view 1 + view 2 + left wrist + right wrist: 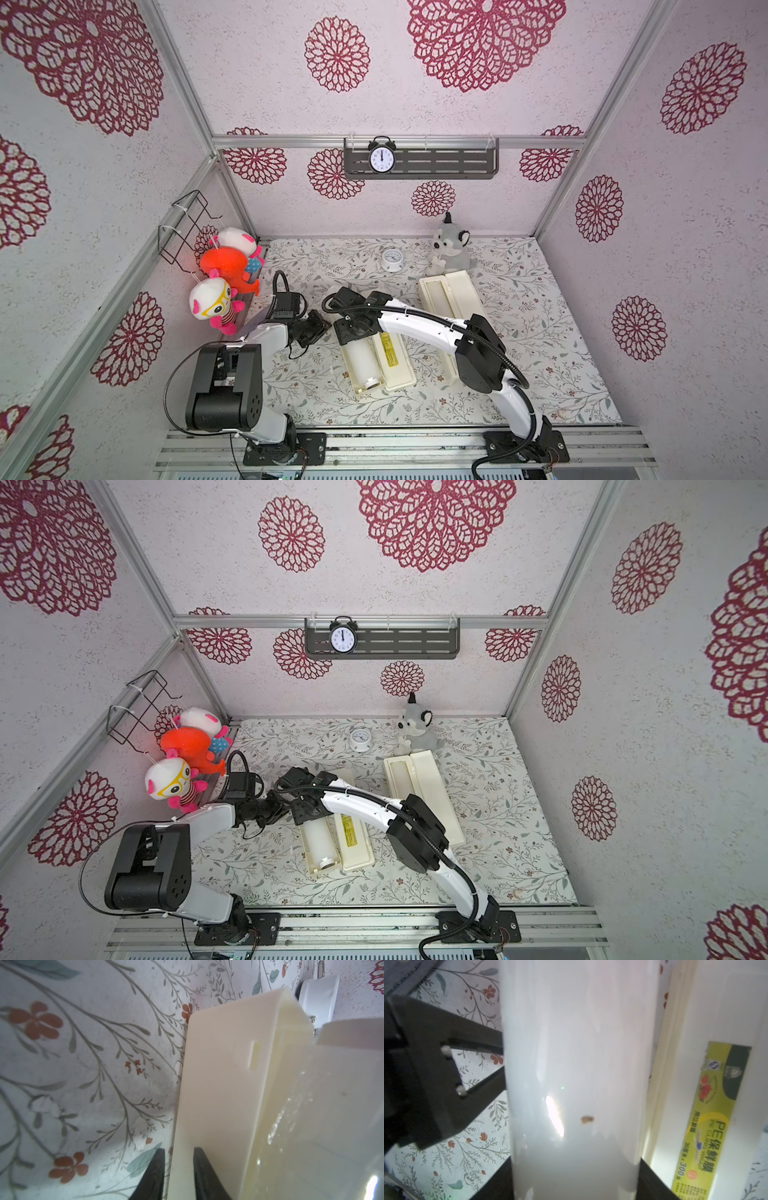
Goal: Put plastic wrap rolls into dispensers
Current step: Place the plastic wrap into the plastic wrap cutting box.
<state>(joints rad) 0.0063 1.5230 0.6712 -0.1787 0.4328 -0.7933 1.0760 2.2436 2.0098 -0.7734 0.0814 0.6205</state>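
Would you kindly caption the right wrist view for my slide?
Right gripper straddling a white roll beside the labelled dispenser lid.

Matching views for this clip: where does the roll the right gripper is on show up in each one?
Top views: roll lies in the open near dispenser, centre table.
Left wrist: glossy surface at the picture's edge, probably the roll.
Right wrist: roll fills the middle.
Shared landmark: the lid's yellow label.

Two high top views over the table point(540, 332); two close wrist views.
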